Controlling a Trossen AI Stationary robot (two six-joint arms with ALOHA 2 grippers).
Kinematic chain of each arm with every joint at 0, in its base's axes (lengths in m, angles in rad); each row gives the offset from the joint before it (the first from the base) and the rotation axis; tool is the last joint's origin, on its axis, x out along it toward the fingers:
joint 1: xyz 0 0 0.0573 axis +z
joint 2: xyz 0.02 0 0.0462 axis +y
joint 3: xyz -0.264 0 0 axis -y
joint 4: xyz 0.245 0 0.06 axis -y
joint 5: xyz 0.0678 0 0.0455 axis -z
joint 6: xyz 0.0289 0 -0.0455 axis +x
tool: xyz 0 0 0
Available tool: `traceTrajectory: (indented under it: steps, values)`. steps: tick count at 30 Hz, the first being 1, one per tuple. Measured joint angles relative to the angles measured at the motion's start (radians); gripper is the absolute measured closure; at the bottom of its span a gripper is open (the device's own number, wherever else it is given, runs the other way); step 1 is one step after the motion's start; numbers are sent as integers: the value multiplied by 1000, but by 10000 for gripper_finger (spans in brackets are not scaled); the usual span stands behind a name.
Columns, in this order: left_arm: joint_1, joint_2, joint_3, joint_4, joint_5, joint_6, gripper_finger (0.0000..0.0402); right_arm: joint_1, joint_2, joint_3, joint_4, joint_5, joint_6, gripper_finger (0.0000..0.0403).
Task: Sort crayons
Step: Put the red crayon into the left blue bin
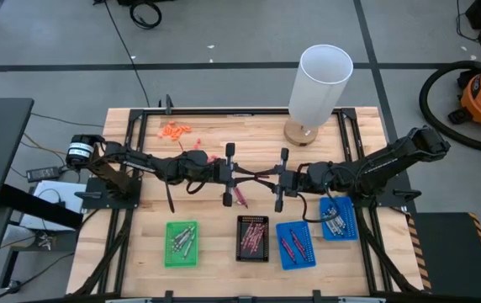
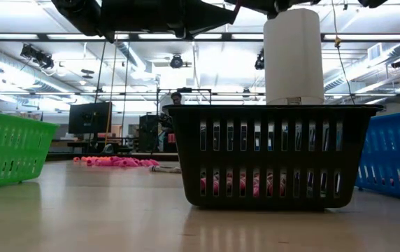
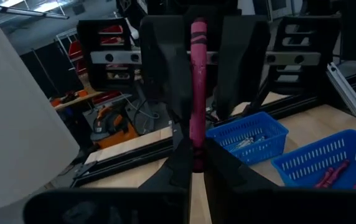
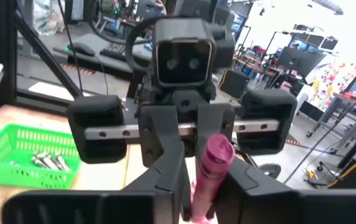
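Between both tools (image 1: 256, 178), one pink crayon (image 3: 198, 93) is pinched.

A pink crayon (image 4: 210, 168) is standing clamped between the right gripper (image 4: 196, 186) jaws and the left gripper (image 4: 190, 134) jaws facing them.

From my seat, the pink crayon's (image 3: 197, 93) lower end vanishes between the left gripper's (image 3: 193, 163) fingers; its other end sticks up free. Which gripper bears its weight, I cannot tell.
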Motion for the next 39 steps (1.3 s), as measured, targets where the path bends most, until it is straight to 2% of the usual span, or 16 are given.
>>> traceTrajectory:
  steps: [5,11,18,23,28,33,39]
  values:
    - [0,0,0,-6,1,4,379,0,0,0,-33,4,5,375]
    - [0,0,0,-6,-15,-14,370,0,-5,1,-45,21,10,375]
    - [0,-1,2,-64,-57,-24,301,2,-37,0,-108,25,82,365]
    - [1,-1,2,-175,-57,-27,264,23,-65,0,-201,11,182,368]
    - [0,-1,1,-313,-56,-42,256,32,-80,0,-320,-109,372,367]
    - [0,-1,1,-366,-55,-85,256,40,-65,0,-414,-249,535,366]
    - [0,-1,1,-369,-55,-107,256,95,-58,0,-455,-390,589,366]
